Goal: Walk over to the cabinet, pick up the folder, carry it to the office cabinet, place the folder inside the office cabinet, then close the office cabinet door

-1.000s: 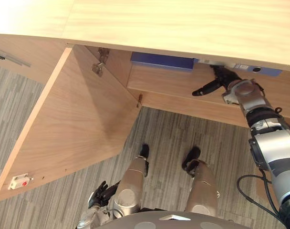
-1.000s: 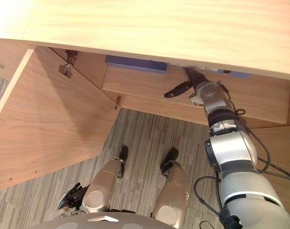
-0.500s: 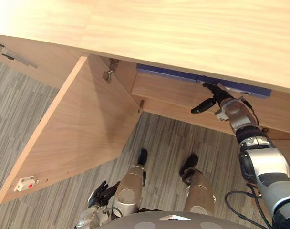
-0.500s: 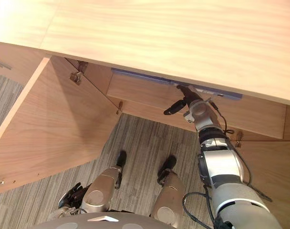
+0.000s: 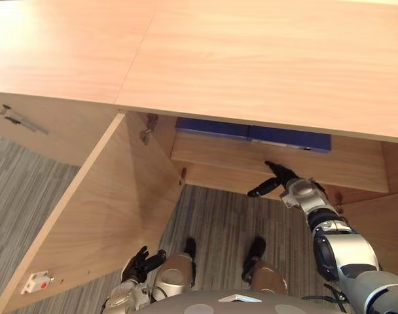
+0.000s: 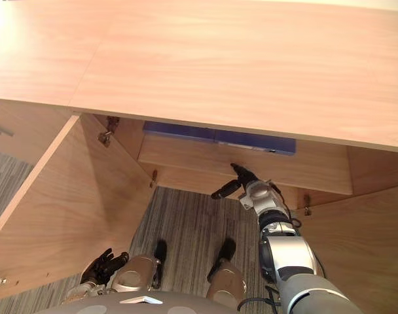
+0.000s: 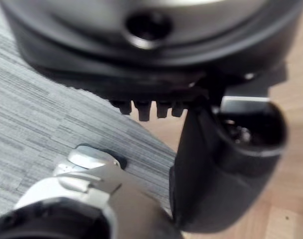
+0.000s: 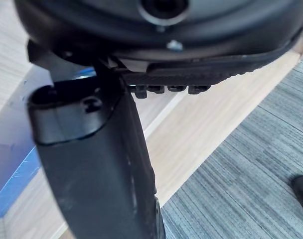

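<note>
The blue folder (image 5: 251,134) lies flat on the upper shelf inside the office cabinet (image 5: 264,65), just under the cabinet top. My right hand (image 5: 281,178) hovers in front of the shelf's front edge, below the folder and apart from it. Its fingers are straight, the thumb sticks out sideways, and it holds nothing. A corner of the folder (image 8: 14,169) shows past the thumb in the right wrist view. Low by my side, my left hand (image 5: 137,264) hangs relaxed and empty. The cabinet's left door (image 5: 94,222) stands wide open.
The cabinet's right door (image 6: 366,252) is also swung open at the right. A closed neighbouring door with a metal handle (image 5: 19,120) sits at the far left. Grey striped carpet (image 5: 218,222) covers the floor before the cabinet.
The camera has pulled back and shifted. My right hand has drawn out and down from the folder on the shelf; the folder stays on the shelf. The left hand has not moved.
</note>
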You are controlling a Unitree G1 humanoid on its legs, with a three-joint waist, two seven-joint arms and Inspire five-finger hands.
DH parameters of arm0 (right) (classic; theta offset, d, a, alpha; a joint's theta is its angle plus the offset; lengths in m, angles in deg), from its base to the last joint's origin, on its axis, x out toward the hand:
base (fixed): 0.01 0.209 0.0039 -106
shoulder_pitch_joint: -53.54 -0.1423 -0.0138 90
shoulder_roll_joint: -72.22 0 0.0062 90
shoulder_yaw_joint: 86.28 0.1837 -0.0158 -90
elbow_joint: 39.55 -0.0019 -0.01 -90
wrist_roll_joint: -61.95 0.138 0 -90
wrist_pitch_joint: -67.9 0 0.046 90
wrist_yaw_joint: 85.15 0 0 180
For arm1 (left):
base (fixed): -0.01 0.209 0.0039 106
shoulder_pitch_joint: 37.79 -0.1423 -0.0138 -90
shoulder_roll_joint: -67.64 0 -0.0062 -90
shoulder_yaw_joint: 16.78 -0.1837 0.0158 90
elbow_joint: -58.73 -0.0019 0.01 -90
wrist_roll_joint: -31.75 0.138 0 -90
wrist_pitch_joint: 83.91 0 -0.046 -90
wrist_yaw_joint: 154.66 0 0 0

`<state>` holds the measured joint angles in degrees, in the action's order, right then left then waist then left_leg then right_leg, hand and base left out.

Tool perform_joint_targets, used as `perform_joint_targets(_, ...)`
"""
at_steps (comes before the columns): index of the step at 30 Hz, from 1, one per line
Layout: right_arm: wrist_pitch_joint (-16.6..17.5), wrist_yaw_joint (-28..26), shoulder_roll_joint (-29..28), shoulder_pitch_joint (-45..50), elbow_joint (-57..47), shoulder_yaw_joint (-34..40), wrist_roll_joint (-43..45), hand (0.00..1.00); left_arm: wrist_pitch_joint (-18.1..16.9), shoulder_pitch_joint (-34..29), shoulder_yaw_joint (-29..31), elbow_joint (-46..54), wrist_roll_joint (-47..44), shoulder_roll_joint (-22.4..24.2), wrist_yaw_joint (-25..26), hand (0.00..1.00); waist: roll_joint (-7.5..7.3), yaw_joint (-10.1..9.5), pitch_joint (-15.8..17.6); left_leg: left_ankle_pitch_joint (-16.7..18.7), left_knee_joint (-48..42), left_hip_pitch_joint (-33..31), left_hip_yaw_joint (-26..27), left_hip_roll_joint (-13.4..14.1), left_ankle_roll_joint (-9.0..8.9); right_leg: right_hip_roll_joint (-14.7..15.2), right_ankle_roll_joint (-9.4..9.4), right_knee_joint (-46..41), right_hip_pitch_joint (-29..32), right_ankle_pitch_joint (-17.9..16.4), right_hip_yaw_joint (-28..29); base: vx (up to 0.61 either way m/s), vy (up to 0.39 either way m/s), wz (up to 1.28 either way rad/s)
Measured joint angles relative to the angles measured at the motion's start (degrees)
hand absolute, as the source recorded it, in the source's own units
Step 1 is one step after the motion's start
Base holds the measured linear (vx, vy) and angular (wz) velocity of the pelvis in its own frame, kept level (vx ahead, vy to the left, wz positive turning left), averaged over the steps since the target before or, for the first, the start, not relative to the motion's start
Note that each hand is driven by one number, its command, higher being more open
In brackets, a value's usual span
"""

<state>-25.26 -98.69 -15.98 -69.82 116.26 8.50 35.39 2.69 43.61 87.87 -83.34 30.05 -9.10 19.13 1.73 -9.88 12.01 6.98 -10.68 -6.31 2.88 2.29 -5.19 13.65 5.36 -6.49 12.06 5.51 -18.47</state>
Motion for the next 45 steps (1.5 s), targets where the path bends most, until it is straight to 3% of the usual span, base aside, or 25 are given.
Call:
perform_joint_targets(6, -3.62, -2.04, -0.80, 7.88, 5.59, 1.56, -0.17, 1.00, 0.13, 0.95, -0.15, -1.88, 2.86, -1.51, 0.83, 1.00, -2.32, 0.90, -1.88, 0.52, 0.99, 3.25, 1.22, -1.52, 0.87, -0.83, 0.35, 6.66, -4.78, 3.76, 1.53, 0.00, 0.041, -0.13)
perform_joint_targets(12, -3.73, -0.98, -1.30, 14.00, 5.78, 4.63, -0.19, 1.00, 0.56, 1.65, -0.80, -3.96, 6.98, -2.86, 1.31, 1.00, -3.67, 2.97, -3.06, 2.09, 0.84, 7.10, 4.60, -2.13, 1.73, -0.91, 0.30, 7.64, -6.78, 4.70, 5.57, -0.02, 0.046, -0.36)
perform_joint_targets(15, -3.80, 3.60, -4.60, 18.56, 5.27, 8.76, -0.13, 1.00, 0.65, 1.75, -1.05, -5.59, 8.42, -3.26, 2.89, 1.00, -4.49, 3.96, -4.40, 3.57, 0.82, 9.10, 6.58, -2.38, 1.69, -1.09, 0.09, 7.50, -7.27, 4.55, 8.00, -0.04, 0.034, -0.43)
perform_joint_targets(18, -3.81, 11.82, -9.79, 24.26, 3.53, 15.12, 0.94, 1.00, 0.66, 2.02, -1.46, -7.28, 9.26, -3.01, 5.99, 1.00, -4.69, 5.32, -5.04, 4.57, 0.84, 11.59, 9.35, -2.78, 2.25, -1.17, 0.04, 6.74, -7.69, 4.51, 10.87, -0.04, 0.049, -0.50)
perform_joint_targets(21, -3.46, 18.04, -14.68, 31.07, 1.82, 24.18, 14.30, 1.00, 0.67, 1.83, 0.02, -8.34, 9.31, -2.44, 8.98, 1.00, -4.79, 6.17, -5.46, 5.58, 0.98, 14.60, 12.61, -2.92, 2.49, -1.42, -0.10, 5.69, -8.43, 4.39, 13.33, -0.03, 0.068, -0.54)
perform_joint_targets(22, -2.84, 19.63, -15.64, 33.10, 1.43, 26.28, 23.65, 1.00, 0.65, 1.66, 1.08, -8.38, 9.31, -2.09, 9.71, 1.00, -4.86, 6.52, -5.64, 5.89, 1.00, 15.58, 13.72, -2.82, 2.63, -1.59, -0.11, 5.26, -8.53, 4.38, 14.26, -0.01, 0.048, -0.59)
perform_joint_targets(24, 1.12, 23.13, -17.66, 39.21, 0.36, 25.81, 39.94, 1.00, 0.65, 1.40, 2.81, -9.39, 9.08, -1.62, 11.23, 1.00, -4.86, 7.34, -5.87, 6.34, 1.16, 18.73, 17.66, -2.47, 3.15, -2.41, 0.09, 3.23, -8.64, 4.54, 15.68, -0.02, 0.050, -0.80)
perform_joint_targets(25, 1.97, 23.71, -18.19, 40.68, 0.18, 25.70, 42.40, 1.00, 0.64, 1.34, 2.95, -9.47, 9.07, -1.55, 11.46, 1.00, -4.88, 7.34, -5.89, 6.45, 1.30, 19.67, 18.93, -2.21, 3.22, -2.69, 0.12, 2.42, -8.53, 4.55, 15.59, -0.04, 0.043, -0.97)
perform_joint_targets(26, 2.74, 24.18, -18.83, 42.88, 0.19, 25.63, 45.78, 1.00, 0.60, 1.25, 3.11, -9.84, 8.88, -1.50, 11.93, 1.00, -5.11, 7.32, -5.87, 6.63, 1.81, 21.42, 21.94, -1.86, 3.39, -3.12, -0.27, 0.99, -7.96, 4.72, 13.61, -0.07, 0.026, -1.10)
perform_joint_targets(27, 2.63, 24.13, -19.25, 44.03, 0.13, 26.30, 47.75, 1.00, 0.59, 0.78, 3.11, -9.99, 8.84, -1.43, 12.05, 1.00, -4.09, 7.55, -6.39, 6.47, 2.61, 22.64, 25.01, -1.21, 3.59, -2.26, -4.92, -1.01, -7.28, 2.13, 6.95, -0.06, 0.023, -1.10)
perform_joint_targets(28, 2.79, 24.15, -19.47, 44.50, -0.05, 27.31, 48.27, 1.00, 0.54, 0.37, 3.10, -9.93, 8.75, -1.17, 12.08, 1.00, -3.57, 8.27, -6.54, 6.23, 3.14, 23.35, 26.30, -0.62, 3.74, -0.83, -6.87, -3.58, -7.00, 0.45, 1.89, -0.03, 0.052, -1.02)
perform_joint_targets(29, 3.06, 24.27, -19.70, 46.04, -0.61, 27.72, 50.01, 1.00, 0.34, -0.63, 3.12, -9.79, 8.28, -0.93, 12.11, 1.00, -3.14, 9.72, -6.80, 5.88, 4.00, 24.85, 28.52, 0.43, 3.38, 1.94, -9.08, -10.67, -6.86, -1.61, -6.76, 0.02, 0.065, -0.95)
perform_joint_targets(30, 3.43, 24.19, -19.66, 46.83, -0.70, 27.65, 50.39, 1.00, 0.26, -0.98, 3.15, -9.80, 8.07, -0.95, 12.05, 1.00, -2.90, 10.26, -7.00, 5.65, 4.30, 25.83, 30.95, 1.56, 3.04, 3.55, -9.26, -16.76, -7.25, -3.62, -10.91, 0.03, 0.058, -1.01)
perform_joint_targets(32, 3.56, 24.14, -19.68, 47.78, -0.75, 27.77, 52.43, 1.00, 0.17, -0.94, 3.17, -9.80, 8.07, -0.97, 11.79, 1.00, -2.83, 10.20, -7.07, 4.87, 5.17, 26.54, 34.87, 2.97, 1.85, 5.05, -9.38, -22.86, -7.17, -7.03, -13.81, 0.03, -0.014, -0.97)
perform_joint_targets(36, 3.46, 24.05, -20.05, 47.88, -0.77, 32.32, 52.71, 1.00, 0.04, -0.95, 3.51, -10.37, 8.08, -1.26, 11.05, 1.00, -3.11, 10.53, -7.23, 3.02, 6.02, 26.60, 39.01, 4.23, -0.45, 10.67, -7.91, -29.38, -7.24, -10.55, -15.08, 0.06, -0.154, -0.79)
perform_joint_targets(37, 3.22, 24.10, -19.79, 47.63, 0.05, 33.23, 52.00, 1.00, -0.01, -0.86, 3.98, -11.30, 8.09, -1.39, 10.88, 1.00, -4.01, 10.50, -7.32, 2.59, 6.35, 26.49, 38.89, 3.44, 0.09, 9.08, -6.92, -27.74, -7.16, -11.88, -15.21, 0.05, -0.243, -0.88)
perform_joint_targets(38, 3.14, 23.97, -18.41, 46.67, 0.83, 33.52, 51.59, 1.00, -0.01, -0.05, 3.70, -13.51, 8.11, -1.14, 10.61, 1.00, -2.09, 10.18, -7.68, 1.92, 8.07, 25.84, 35.45, 3.54, 2.75, 6.60, -7.03, -23.71, -7.26, -12.11, -14.84, 0.03, -0.261, -0.93)
perform_joint_targets(39, 3.05, 24.00, -17.55, 45.34, 1.46, 33.87, 51.46, 1.00, -0.06, 0.56, 3.21, -14.34, 8.14, -0.38, 10.36, 1.00, -0.95, 10.29, -7.66, 1.61, 9.25, 25.52, 32.54, 3.42, 3.21, 4.88, -6.96, -20.94, -7.48, -12.15, -14.50, 0.00, -0.279, -0.68)
perform_joint_targets(40, 2.98, 24.01, -17.11, 44.49, 1.90, 34.11, 51.44, 1.00, -0.14, 0.96, 2.72, -14.64, 8.16, -0.36, 10.24, 1.00, -0.42, 10.36, -7.31, 1.57, 10.01, 25.57, 30.64, 3.42, 3.07, 3.85, -6.57, -19.32, -7.87, -12.28, -14.25, -0.04, -0.231, -0.45)
perform_joint_targets(41, 2.83, 23.92, -16.88, 43.61, 2.52, 34.08, 50.57, 1.00, -0.23, 1.61, 1.41, -15.11, 8.26, -0.39, 9.99, 1.00, -0.14, 10.41, -7.16, 1.58, 10.51, 25.62, 29.17, 3.67, 2.21, 2.12, -4.64, -16.45, -8.58, -12.66, -13.76, -0.09, -0.220, -0.33)
perform_joint_targets(42, 2.83, 23.66, -16.82, 42.48, 2.80, 33.85, 49.46, 1.00, -0.30, 1.71, 0.49, -15.09, 8.64, -0.67, 9.84, 1.00, -0.20, 10.63, -7.15, 1.19, 10.68, 25.73, 29.11, 4.56, 0.93, 0.35, -4.25, -14.33, -9.14, -11.91, -13.39, -0.09, -0.118, -0.27)
perform_joint_targets(45, 3.32, 22.46, -17.55, 40.70, 2.49, 32.15, 49.28, 1.00, -0.41, 2.03, -0.74, -14.85, 8.64, -1.82, 9.79, 1.00, -1.52, 10.28, -7.28, 2.50, 9.34, 23.96, 30.05, 6.52, -1.14, -4.42, -3.58, -7.13, -9.31, -8.49, -12.40, -0.21, -0.067, -0.41)
